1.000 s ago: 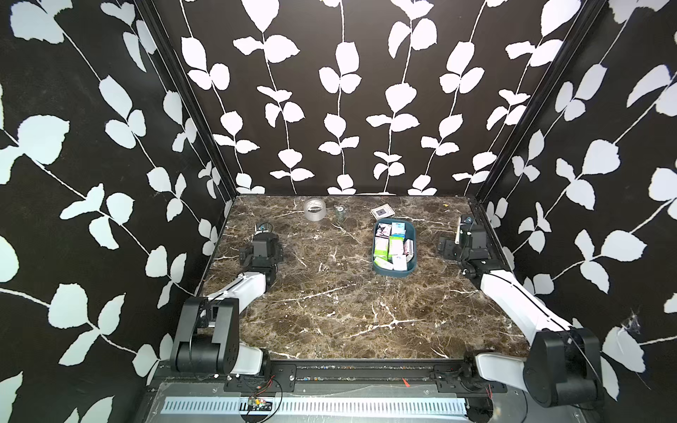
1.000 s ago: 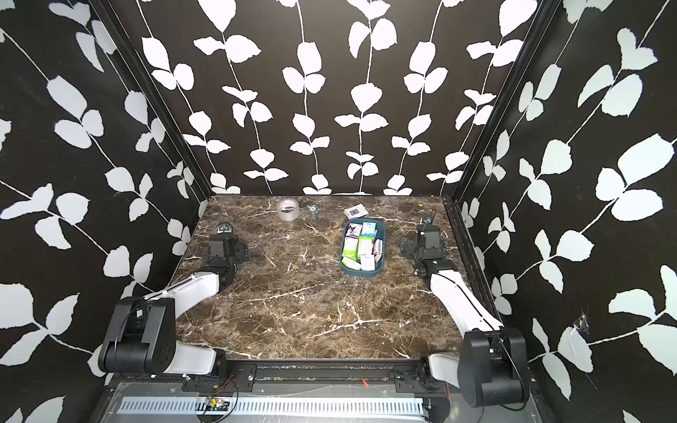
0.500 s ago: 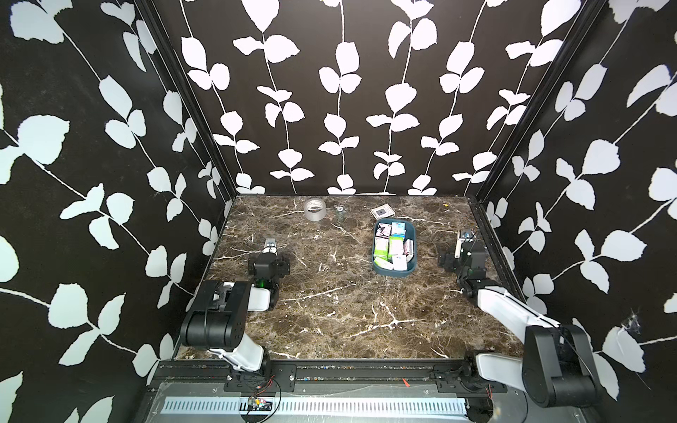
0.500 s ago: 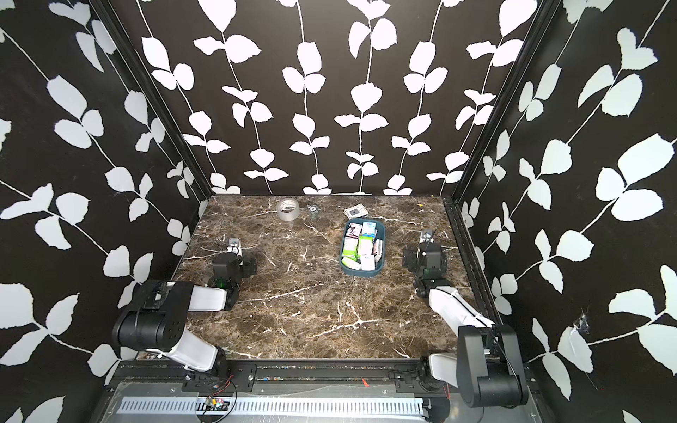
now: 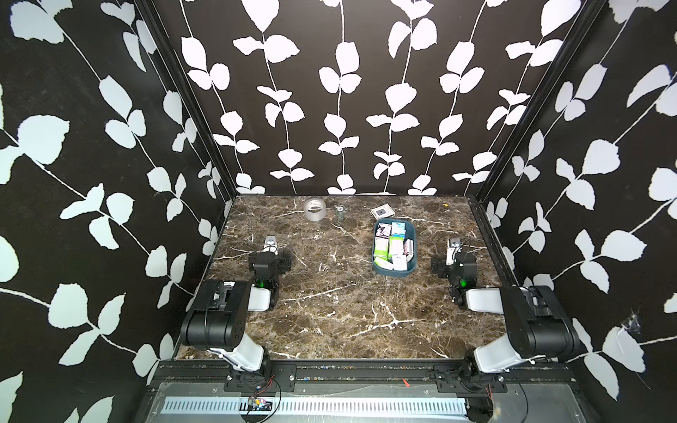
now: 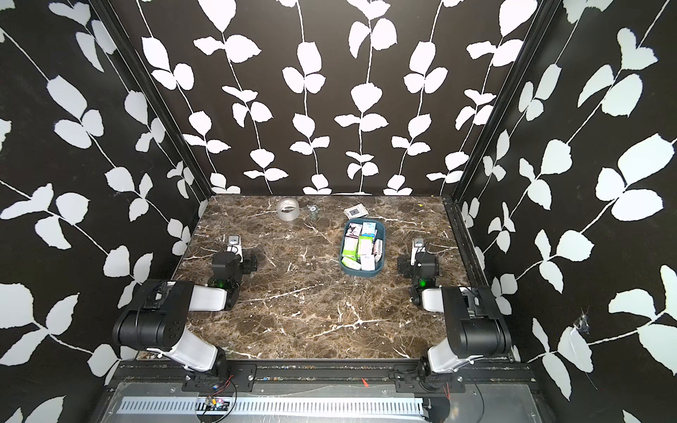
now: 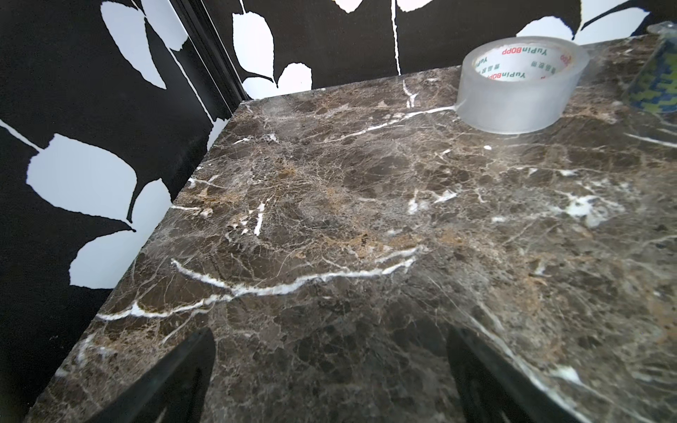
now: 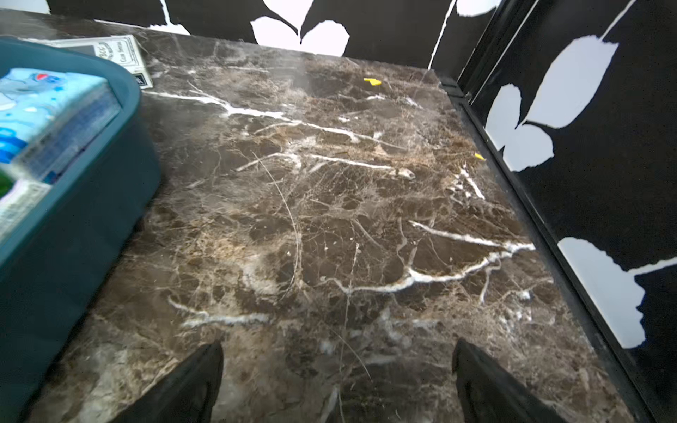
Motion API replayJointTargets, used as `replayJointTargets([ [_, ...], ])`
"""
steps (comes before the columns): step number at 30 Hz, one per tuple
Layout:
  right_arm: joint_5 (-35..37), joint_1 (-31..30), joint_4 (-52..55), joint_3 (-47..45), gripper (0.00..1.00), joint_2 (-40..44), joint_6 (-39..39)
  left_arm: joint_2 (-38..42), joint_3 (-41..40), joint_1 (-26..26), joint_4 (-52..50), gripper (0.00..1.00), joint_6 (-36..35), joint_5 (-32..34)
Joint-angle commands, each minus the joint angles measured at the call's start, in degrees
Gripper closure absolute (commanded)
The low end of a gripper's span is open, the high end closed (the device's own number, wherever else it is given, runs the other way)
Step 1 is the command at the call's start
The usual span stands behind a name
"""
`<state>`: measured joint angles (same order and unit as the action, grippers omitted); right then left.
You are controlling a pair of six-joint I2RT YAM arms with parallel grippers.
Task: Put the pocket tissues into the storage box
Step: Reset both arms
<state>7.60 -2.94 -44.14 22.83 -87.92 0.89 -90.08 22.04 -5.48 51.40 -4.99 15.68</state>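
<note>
— Tissues (image 5: 394,244): where do they lie?
— All that I can see are in the box (image 5: 394,273), packed flat. None shows loose on the desk (image 5: 348,307). Only the tape (image 5: 314,210), a small clear cup-like thing and a packet (image 5: 381,211) lie outside it, near the back wall.
— Which way from the claws?
— The box sits just to the left of the right claw (image 8: 337,346), near but apart. The left claw (image 7: 329,332) is well apart from it, across the desk. Its long axis runs from the robot toward the back wall. The right arm is nearer (clearly so).
— And the claws themselves?
— Both are spread wide, with nothing between the jaws and bare desk ahead of each.
— What differs from a second ago?
— Both arms have folded back toward their bases; the right claw has come down lower. The box and its load have not moved. I judge the task done, with no reach left to make.
</note>
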Motion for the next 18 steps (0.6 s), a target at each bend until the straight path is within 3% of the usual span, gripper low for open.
replayJointTargets([
  [1, -0.4, 0.2, -3.8, 0.0, 0.01, 0.8, 0.3, 1.2, 0.2, -0.1, 0.9, 0.01, -0.4, -0.5],
  [18, -1.0, 0.5, -4.2, 0.1, 0.0, 0.4, 0.2, 1.1, 0.1, 0.0, 1.1, 0.01, -0.5, -0.4],
])
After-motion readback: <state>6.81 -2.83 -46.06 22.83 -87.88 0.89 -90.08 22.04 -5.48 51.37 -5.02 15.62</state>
